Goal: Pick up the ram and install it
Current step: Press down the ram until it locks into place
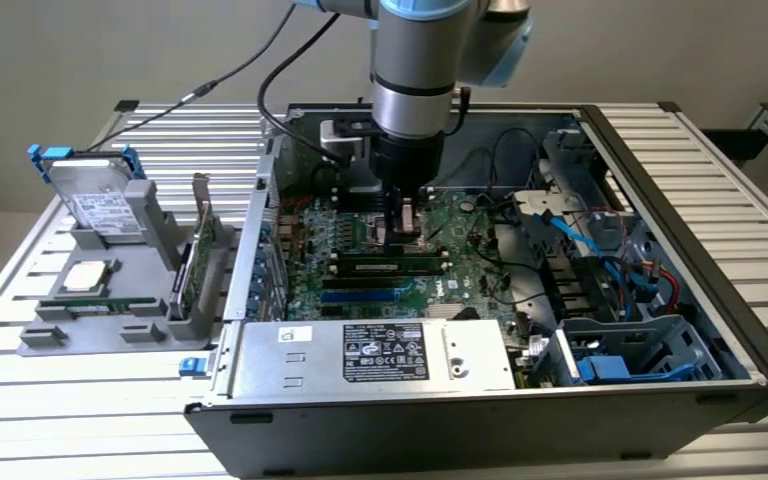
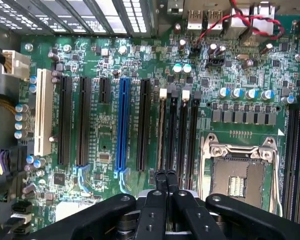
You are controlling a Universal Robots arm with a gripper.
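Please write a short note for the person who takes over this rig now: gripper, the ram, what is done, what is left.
Gripper: shut, nothing between its fingers, low over the motherboard by the end of the memory slots.
Ram: stands on edge in a memory slot inside the open computer case.
Done: ram picked up and placed in the slot.
Left: cannot tell if it is fully seated and latched.

The power supply's label (image 1: 386, 352) is not readable.

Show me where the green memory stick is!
In the exterior view, the memory stick lies on the green board, between the gripper and the silver box with the black label.
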